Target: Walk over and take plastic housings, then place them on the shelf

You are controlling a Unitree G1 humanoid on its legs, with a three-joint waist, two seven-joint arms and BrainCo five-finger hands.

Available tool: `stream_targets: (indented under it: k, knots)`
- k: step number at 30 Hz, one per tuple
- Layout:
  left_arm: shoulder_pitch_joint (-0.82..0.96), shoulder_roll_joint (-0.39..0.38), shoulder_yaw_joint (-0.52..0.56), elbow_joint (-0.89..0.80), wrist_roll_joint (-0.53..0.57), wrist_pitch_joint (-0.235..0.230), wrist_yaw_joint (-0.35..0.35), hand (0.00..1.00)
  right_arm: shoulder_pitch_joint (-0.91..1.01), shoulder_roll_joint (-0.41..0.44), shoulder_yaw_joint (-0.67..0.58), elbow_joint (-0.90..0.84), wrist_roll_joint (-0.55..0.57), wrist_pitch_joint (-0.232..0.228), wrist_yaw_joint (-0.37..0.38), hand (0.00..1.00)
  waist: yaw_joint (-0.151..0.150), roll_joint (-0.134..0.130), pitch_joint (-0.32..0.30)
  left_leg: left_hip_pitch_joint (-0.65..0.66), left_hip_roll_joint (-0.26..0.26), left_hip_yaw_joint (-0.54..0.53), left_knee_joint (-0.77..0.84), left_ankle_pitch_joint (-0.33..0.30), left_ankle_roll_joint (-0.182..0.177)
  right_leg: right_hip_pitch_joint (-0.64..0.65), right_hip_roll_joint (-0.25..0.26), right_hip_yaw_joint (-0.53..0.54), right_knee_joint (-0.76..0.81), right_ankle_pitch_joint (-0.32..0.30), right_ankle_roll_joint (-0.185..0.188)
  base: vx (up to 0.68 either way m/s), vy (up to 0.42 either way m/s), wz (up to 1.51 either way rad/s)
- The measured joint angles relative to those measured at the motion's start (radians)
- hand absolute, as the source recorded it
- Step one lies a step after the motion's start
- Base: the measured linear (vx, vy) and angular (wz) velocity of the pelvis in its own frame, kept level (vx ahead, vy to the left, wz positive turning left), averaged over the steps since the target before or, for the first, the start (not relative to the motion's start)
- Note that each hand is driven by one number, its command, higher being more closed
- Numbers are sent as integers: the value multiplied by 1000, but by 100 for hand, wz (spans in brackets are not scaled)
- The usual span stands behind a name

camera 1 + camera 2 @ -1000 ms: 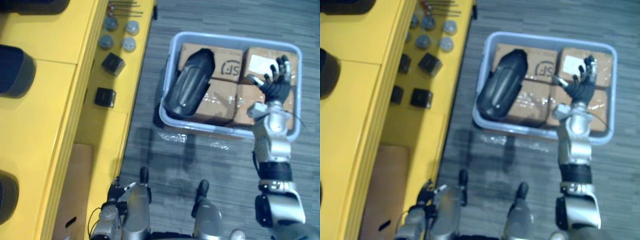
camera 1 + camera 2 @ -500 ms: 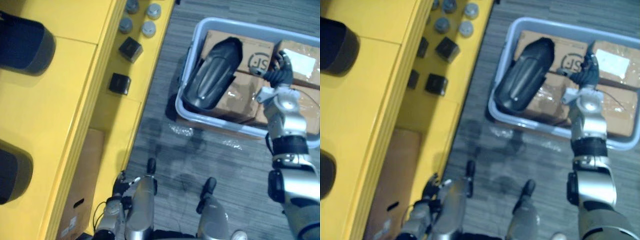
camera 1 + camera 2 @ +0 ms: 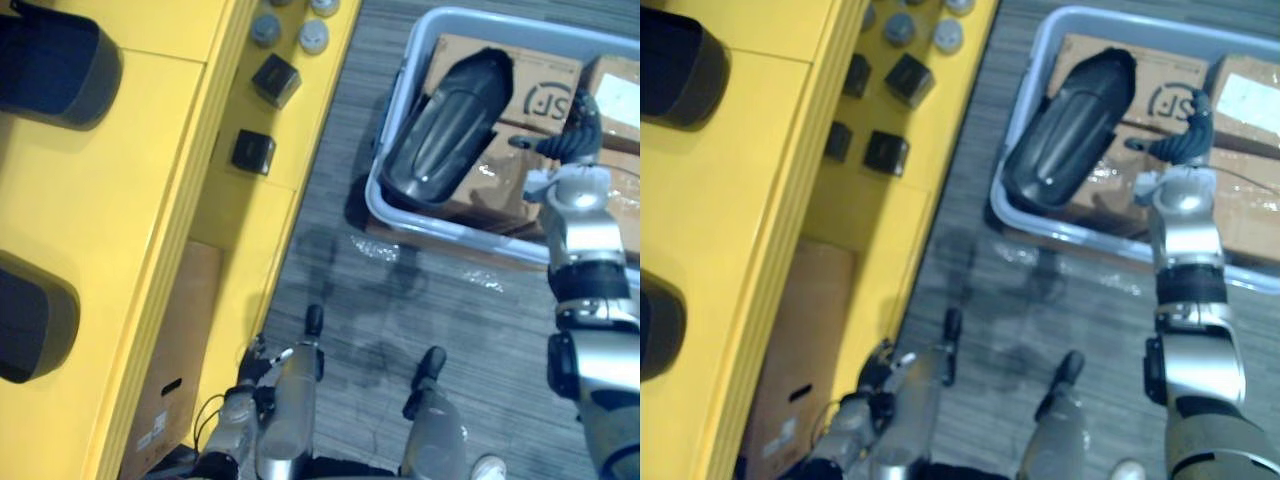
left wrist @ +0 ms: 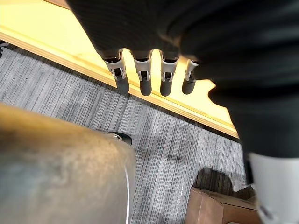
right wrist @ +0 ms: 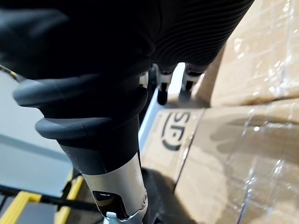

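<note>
Left hand (image 4: 154, 28) is hanging low beside the yellow shelf unit (image 3: 130, 200), fingers (image 4: 142, 81) straight and released, carrying nothing. Right hand (image 3: 568, 147) is hovering over the taped brown cardboard boxes (image 3: 500, 195) inside the pale blue plastic bin (image 3: 403, 100), fingers loose, grasping nothing. The long black plastic housing (image 3: 445, 130) is lying on those boxes just beside that hand, near end against the bin's left wall

Housing (image 3: 440, 130) in bin (image 3: 450, 233) atop boxes (image 3: 545, 95); shelf (image 3: 120, 200) left.
</note>
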Motion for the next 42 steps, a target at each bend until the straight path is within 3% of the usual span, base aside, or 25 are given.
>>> stream_targets:
  k: [6, 10, 16, 19, 23, 32, 37, 42]
  knots:
    - [-17, 3, -24, 20, -6, -9, 0, 0, 1, 3, 1, 40, 11, 29, 10, 0, 2, 1, 0, -5, -1, 13, -32, 24, 6, -31, -3, 2, 0, 27, -35, -30, 8, -5]
    - [-27, 0, -40, 34, -28, -15, -18, 0, 1, 11, 1, 75, 53, 39, 23, 0, 5, 1, -1, -11, -7, 11, -30, 26, 9, -34, -8, 0, 0, 27, -35, -14, 10, 3]
    - [-29, -4, -61, 44, -44, -16, -25, 0, -8, 9, -43, 77, 119, 31, 26, 0, 11, 27, -13, -36, -11, 2, -28, 34, 9, -53, -10, -4, 6, 27, -35, -11, 4, 3]
    - [-49, -19, -78, 77, -44, -20, -27, 0, -10, 5, -68, 78, 160, -6, 8, 0, 19, 57, -16, -40, -11, -2, -29, 38, 8, -68, -13, -4, 27, 25, -36, -41, 5, 0]
    - [-49, -28, -79, 84, -45, -22, -28, 0, -9, 29, -88, 80, 236, -75, -53, 0, 30, 68, -23, -46, -17, 0, -27, 42, 3, -75, -23, -10, 37, -11, -27, -32, -24, 0]
    - [-57, -35, -117, 97, -45, -30, -28, 0, 13, 115, -118, 5, 260, -231, -219, 0, 35, 89, -38, -72, -16, -13, -5, 46, -4, -97, -27, -28, 69, -44, -20, -11, -12, 4]
    - [-58, -37, -118, 98, -45, -30, -28, 0, 25, 146, -116, -43, 233, -263, -257, 0, 35, 90, -38, -72, -17, -14, -1, 46, -4, -103, -31, -26, 87, -54, -15, 0, 0, 0]
    - [-69, -36, -142, 114, -51, -30, -28, 0, 52, 159, -108, -45, 227, -251, -229, 0, 41, 98, -44, -71, -21, -14, -1, 46, -4, -107, -38, -26, 99, -63, -8, 1, -2, 1]
